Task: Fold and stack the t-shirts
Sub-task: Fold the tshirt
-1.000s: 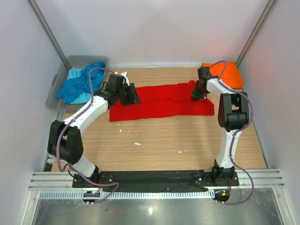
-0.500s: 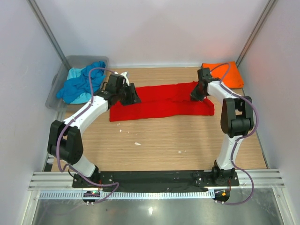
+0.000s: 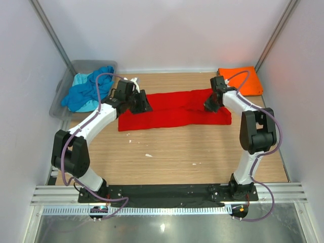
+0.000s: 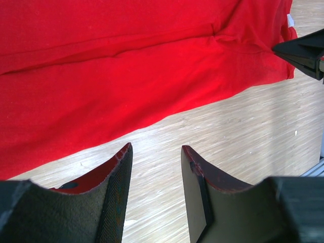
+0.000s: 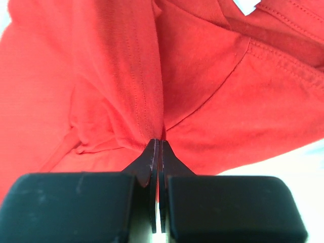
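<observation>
A bright red t-shirt (image 3: 172,109) (image 4: 126,66) (image 5: 228,101) lies spread in a long band across the back of the table. My right gripper (image 3: 208,105) (image 5: 160,140) is at its right end, shut on a pinched ridge of red cloth that rises into the jaws. My left gripper (image 3: 144,104) (image 4: 156,148) hovers at the shirt's left end, open, with bare wood between its fingers and the shirt's near edge just beyond them. An orange t-shirt (image 3: 248,83) lies folded at the back right corner. Blue (image 3: 88,93) and pale turquoise (image 3: 81,79) t-shirts are heaped at the back left.
The blue and turquoise shirts sit in a grey translucent tub (image 3: 59,101) off the table's back left corner. White walls close in the table on three sides. Small white specks (image 3: 148,155) lie on the wood in front of the red shirt.
My right gripper has shifted a little left and away from the orange shirt, carrying the pinched red cloth with it. The left arm has not moved.
</observation>
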`<action>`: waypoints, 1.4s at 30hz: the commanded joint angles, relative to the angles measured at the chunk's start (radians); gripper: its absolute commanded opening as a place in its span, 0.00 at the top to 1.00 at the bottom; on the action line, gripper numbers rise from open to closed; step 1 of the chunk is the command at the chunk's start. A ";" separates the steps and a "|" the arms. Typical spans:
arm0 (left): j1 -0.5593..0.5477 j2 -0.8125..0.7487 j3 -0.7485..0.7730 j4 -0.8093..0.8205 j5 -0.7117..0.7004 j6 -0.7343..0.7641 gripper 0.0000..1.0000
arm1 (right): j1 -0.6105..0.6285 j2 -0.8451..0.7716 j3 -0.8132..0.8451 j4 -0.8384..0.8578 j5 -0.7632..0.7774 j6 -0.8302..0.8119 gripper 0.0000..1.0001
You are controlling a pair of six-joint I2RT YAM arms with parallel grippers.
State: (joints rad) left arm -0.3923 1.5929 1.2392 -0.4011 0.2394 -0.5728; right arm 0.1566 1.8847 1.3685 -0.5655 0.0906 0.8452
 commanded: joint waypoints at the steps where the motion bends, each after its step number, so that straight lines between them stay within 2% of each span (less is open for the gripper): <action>1: 0.004 0.001 0.032 0.005 0.023 -0.004 0.55 | 0.008 -0.076 0.000 0.001 0.049 0.051 0.99; 8: 0.004 0.004 0.032 0.007 0.020 -0.004 0.55 | 0.009 -0.113 -0.014 0.026 -0.014 0.086 0.99; 15: 0.004 0.004 0.028 0.007 0.020 -0.006 0.55 | 0.035 -0.133 -0.068 0.013 0.014 0.117 0.99; 23: 0.004 0.010 0.023 0.016 0.029 -0.013 0.53 | 0.081 -0.093 -0.028 0.007 0.077 0.083 0.98; 27: 0.001 0.018 0.025 0.030 0.043 -0.035 0.53 | 0.081 -0.050 0.058 -0.080 0.121 0.075 0.98; 33: -0.003 0.039 0.028 0.039 0.044 -0.045 0.52 | 0.089 -0.047 0.004 -0.065 0.103 0.118 0.99; 42: -0.019 0.067 0.045 0.068 0.047 -0.061 0.49 | 0.109 0.001 0.015 -0.053 0.067 0.101 0.96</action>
State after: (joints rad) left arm -0.4019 1.6508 1.2407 -0.3912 0.2630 -0.6212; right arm 0.2565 1.8732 1.3739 -0.6250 0.1593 0.9455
